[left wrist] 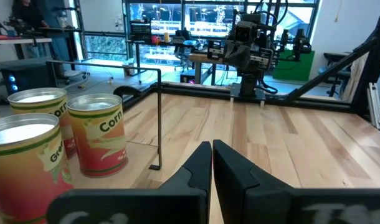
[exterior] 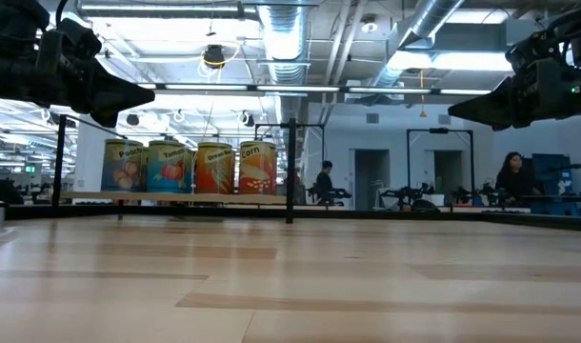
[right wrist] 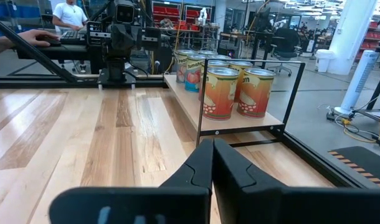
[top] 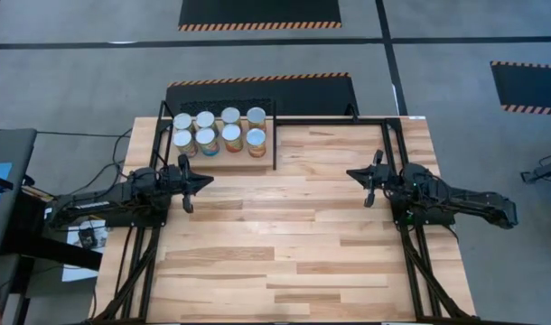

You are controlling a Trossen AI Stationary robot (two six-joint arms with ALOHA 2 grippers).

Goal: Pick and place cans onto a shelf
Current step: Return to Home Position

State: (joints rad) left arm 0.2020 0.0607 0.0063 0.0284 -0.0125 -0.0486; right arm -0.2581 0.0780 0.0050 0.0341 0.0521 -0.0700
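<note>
Several cans [top: 219,131] stand upright in two rows on the shelf [top: 228,163], a raised light board with a thin black frame at the table's far left. The low view shows the cans [exterior: 190,167] side by side, with orange, yellow and blue labels. My left gripper [top: 208,181] hovers level above the table, just near of the shelf, shut and holding nothing; its wrist view shows the cans [left wrist: 96,134] close by. My right gripper [top: 350,173] hovers level at the table's right side, shut and holding nothing, pointing toward the left arm.
Bare plank tabletop [top: 284,235] lies between and in front of the two arms. Black frame rails [top: 388,144] run along the table's far and side edges. A thin black post [left wrist: 159,118] marks the shelf's corner. People [exterior: 512,176] are in the room beyond.
</note>
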